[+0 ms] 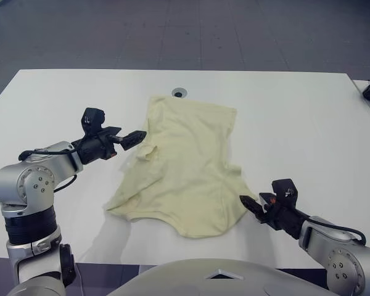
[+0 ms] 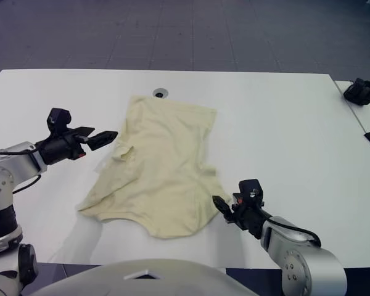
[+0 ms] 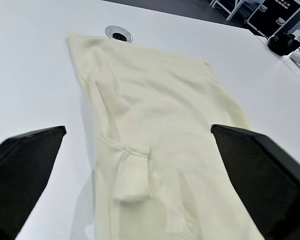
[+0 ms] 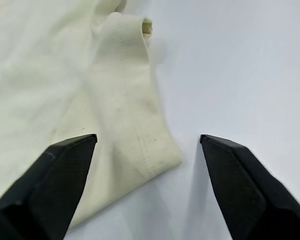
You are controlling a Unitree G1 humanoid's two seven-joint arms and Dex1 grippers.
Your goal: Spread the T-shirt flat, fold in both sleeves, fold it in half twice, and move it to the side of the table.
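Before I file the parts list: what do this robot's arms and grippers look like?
Left arm and right arm: rounded silver-grey shells, black joint bands, a thin black cable by each wrist. Left gripper and right gripper: black, two tapering wedge fingers each.

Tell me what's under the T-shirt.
The T-shirt lies directly on the white table, and tabletop shows round its edges. Whatever the rumpled cloth itself covers cannot be seen.
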